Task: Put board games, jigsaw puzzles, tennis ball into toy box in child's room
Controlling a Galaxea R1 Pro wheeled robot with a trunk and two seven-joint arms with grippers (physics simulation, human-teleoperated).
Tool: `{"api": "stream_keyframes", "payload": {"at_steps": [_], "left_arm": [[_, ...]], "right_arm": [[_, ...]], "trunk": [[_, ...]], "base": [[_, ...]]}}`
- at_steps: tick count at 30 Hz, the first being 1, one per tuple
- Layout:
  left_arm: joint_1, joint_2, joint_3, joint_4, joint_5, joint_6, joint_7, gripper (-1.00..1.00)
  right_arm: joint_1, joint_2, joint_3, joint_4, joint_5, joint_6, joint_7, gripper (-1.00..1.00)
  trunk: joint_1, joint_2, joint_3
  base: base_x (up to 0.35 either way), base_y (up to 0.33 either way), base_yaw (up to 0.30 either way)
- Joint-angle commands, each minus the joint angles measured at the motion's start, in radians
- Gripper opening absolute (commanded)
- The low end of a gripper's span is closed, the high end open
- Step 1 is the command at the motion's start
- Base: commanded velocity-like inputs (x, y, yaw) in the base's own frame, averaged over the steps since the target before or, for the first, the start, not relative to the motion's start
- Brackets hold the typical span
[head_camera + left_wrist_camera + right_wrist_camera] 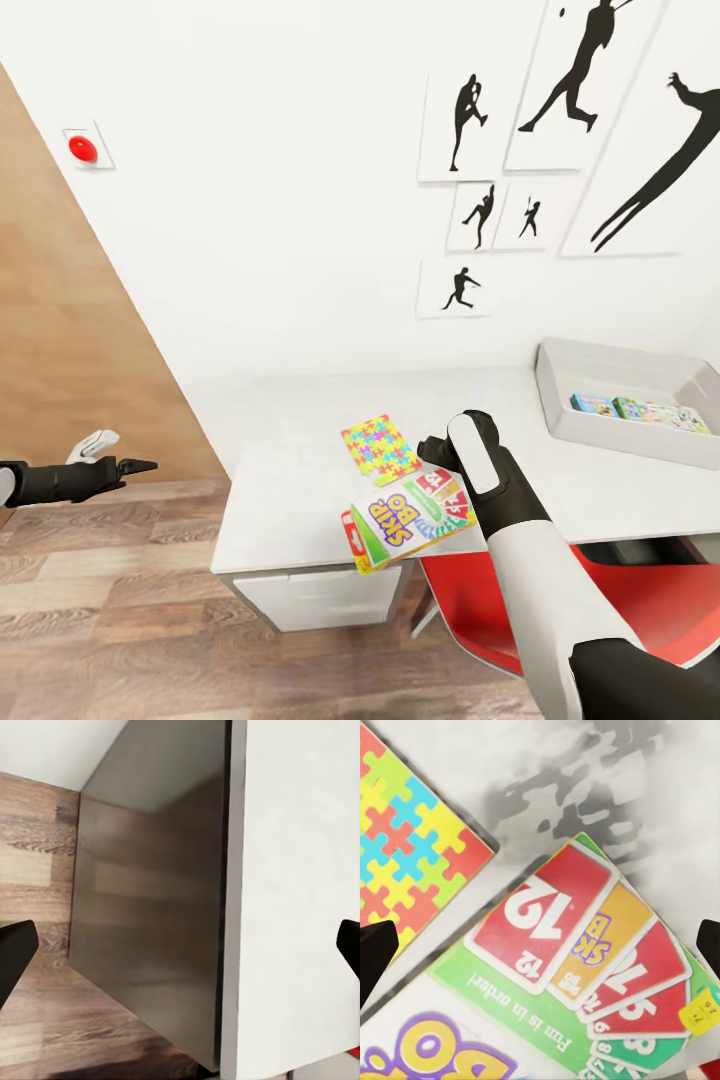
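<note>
The right gripper [437, 462], at centre frame, is open and empty above the SKIP BO box [412, 517] at the table's [290, 450] front edge. A jigsaw puzzle [380, 448] lies just behind. The toy box [610, 372] sits at right. The left gripper [135, 466], far left, hangs spread wide and empty.

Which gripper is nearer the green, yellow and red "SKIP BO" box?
Right. The right gripper is directly at the flat green, yellow and red "SKIP BO" box at the table's front edge; the left gripper hovers over the floor, well off to the side.
</note>
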Motion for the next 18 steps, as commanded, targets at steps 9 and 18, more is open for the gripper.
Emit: {"api": "stream_keyframes", "payload": {"at_steps": [9,18], "left_arm": [[-0.001,0.001,-0.005,0.000,0.005,0.004,0.000,1.00],[-0.001,0.001,-0.003,0.000,0.005,0.005,0.000,1.00]], "right_arm": [[-0.001,0.000,0.001,-0.001,-0.009,0.002,-0.010,1.00],[-0.001,-0.002,0.001,-0.001,-0.009,0.002,-0.010,1.00]], "trunk": [[0.001,-0.002,-0.017],[0.001,-0.002,-0.032]], "base": [[0.069,0.027,0.000],[0.063,0.010,0.000]]}}
